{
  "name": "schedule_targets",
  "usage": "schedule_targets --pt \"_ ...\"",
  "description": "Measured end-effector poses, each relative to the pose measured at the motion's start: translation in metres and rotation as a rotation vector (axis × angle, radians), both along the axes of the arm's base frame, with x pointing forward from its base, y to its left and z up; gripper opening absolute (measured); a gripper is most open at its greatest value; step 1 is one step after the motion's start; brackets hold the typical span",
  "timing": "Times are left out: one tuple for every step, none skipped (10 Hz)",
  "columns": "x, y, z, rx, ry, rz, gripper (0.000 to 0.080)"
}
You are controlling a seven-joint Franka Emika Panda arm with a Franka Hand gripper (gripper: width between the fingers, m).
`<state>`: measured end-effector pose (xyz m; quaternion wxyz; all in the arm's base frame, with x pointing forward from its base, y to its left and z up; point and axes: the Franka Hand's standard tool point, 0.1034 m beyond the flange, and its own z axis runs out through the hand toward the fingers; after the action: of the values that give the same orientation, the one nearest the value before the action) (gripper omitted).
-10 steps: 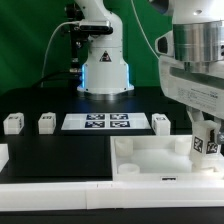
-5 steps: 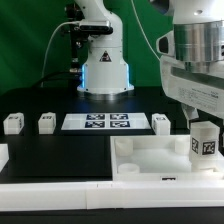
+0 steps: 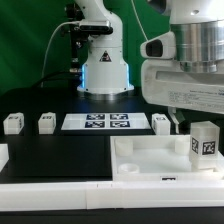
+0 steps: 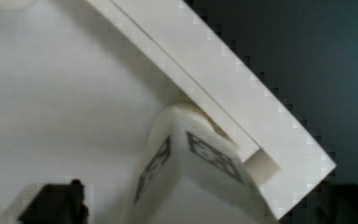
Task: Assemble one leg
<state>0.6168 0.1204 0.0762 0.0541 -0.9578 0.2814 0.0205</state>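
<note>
The leg (image 3: 205,143), a small white block with a black-and-white tag, stands upright in the near corner of the large white tray (image 3: 150,162) at the exterior view's right. My gripper (image 3: 196,120) hangs just above it, jaws apart. One dark finger (image 3: 178,123) shows beside the leg and does not touch it; the other finger is hidden. In the wrist view the leg (image 4: 202,165) sits in the tray's corner (image 4: 211,80) between the jaws of my gripper (image 4: 194,215). A gap separates it from the black finger (image 4: 51,202).
Three more small white legs (image 3: 12,123) (image 3: 46,123) (image 3: 162,123) stand in a row on the black table, with the marker board (image 3: 96,122) between them. The arm's base (image 3: 105,72) is behind. A white part (image 3: 3,155) lies at the left edge.
The leg was let go. My gripper opened and its body swung toward the exterior view's left.
</note>
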Motion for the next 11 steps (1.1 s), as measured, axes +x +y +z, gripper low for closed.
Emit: schedule_targets --pt "0.0001 -0.0007 0.0 0.001 -0.013 0.108 0.0649" --pt "0.0002 -0.001 0.0 0.0 -0.025 0.22 0.0649" --pt "0.0001 -0.0009 0.0 0.001 -0.04 0.346 0.0649" --pt "0.0002 -0.0016 -0.0002 -0.001 -0.052 0.453 0.0649" --pt "0.0005 -0.0028 -0.0002 -0.004 -0.067 0.588 0.0649" --pt "0.0006 -0.0033 -0.0003 -0.008 -0.078 0.701 0.0649" --pt "0.0008 -0.0042 -0.0003 -0.011 -0.09 0.815 0.0649" --pt "0.0011 -0.005 -0.0003 -0.013 -0.096 0.872 0.0649" --pt "0.0013 -0.0064 -0.0004 -0.013 -0.102 0.936 0.0649" --pt "0.0012 -0.0062 -0.0004 -0.014 -0.1 0.919 0.0521" --pt "0.0012 -0.0063 -0.0004 -0.014 -0.1 0.919 0.0521"
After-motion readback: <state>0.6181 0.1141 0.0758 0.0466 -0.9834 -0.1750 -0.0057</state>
